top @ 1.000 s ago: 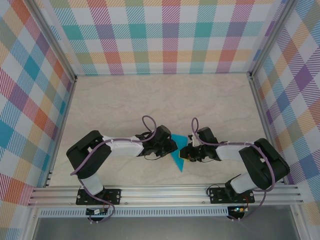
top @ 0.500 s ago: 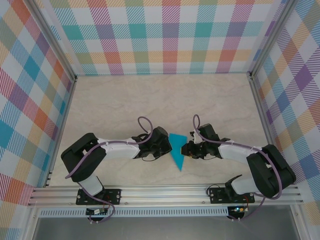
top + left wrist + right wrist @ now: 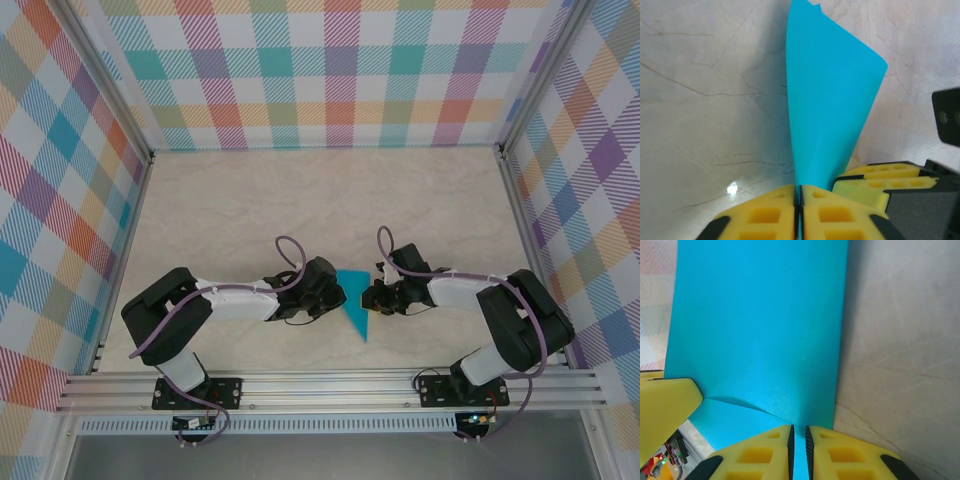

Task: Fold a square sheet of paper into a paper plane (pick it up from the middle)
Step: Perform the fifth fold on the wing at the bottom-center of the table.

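left tool (image 3: 799, 192), right tool (image 3: 799, 432) hide paper (image 3: 830, 100) edges

The teal paper (image 3: 760, 325) runs past the right wrist view's top edge.

The far half of the worktop (image 3: 300, 200) lies free; midway along its near edge, left gripper (image 3: 341, 294), paper (image 3: 353, 302) and right gripper (image 3: 368, 298) block passage.

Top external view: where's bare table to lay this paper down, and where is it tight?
Bare: the wide stretch of table between the back wall and the left arm and right arm, plus a narrow strip between the teal paper and the front rail. Crowded: the centre, where left hand and right hand both pinch the paper.
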You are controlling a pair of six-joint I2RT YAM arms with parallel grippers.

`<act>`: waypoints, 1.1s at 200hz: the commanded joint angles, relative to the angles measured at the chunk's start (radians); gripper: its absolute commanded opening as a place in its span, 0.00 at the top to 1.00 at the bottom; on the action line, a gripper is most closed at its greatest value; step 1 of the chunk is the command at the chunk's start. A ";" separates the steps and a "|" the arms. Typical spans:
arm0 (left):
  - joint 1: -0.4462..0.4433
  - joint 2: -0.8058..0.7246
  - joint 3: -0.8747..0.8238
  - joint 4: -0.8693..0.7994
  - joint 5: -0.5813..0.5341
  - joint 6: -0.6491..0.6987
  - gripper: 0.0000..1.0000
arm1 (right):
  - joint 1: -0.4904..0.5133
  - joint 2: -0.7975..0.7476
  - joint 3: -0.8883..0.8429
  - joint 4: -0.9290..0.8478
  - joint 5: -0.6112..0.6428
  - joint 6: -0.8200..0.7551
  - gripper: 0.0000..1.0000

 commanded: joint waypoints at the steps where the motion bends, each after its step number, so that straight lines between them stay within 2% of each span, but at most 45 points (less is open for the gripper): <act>1: -0.008 0.014 0.026 0.007 0.011 0.029 0.78 | -0.010 0.037 0.016 -0.026 0.017 -0.048 0.84; 37: 0.029 0.020 0.032 0.009 0.051 0.074 0.64 | -0.021 0.054 0.019 -0.025 -0.007 -0.076 0.86; 91: 0.114 0.070 0.068 0.031 0.192 0.159 0.62 | -0.041 0.049 0.017 -0.034 -0.020 -0.113 0.87; 128: 0.141 0.111 0.114 0.033 0.269 0.203 0.63 | -0.053 0.048 0.011 -0.038 -0.024 -0.120 0.87; 159: 0.151 0.142 0.133 0.037 0.301 0.201 0.70 | -0.058 0.045 0.012 -0.039 -0.035 -0.125 0.87; 173: 0.152 0.144 0.132 0.043 0.303 0.194 0.85 | -0.058 0.039 0.016 -0.043 -0.038 -0.128 0.87; 181: 0.152 0.141 0.131 0.046 0.302 0.187 0.89 | -0.058 0.031 0.018 -0.046 -0.042 -0.127 0.86; 220: 0.147 0.108 0.125 0.028 0.268 0.142 0.98 | -0.051 -0.097 0.020 -0.100 -0.021 -0.135 0.80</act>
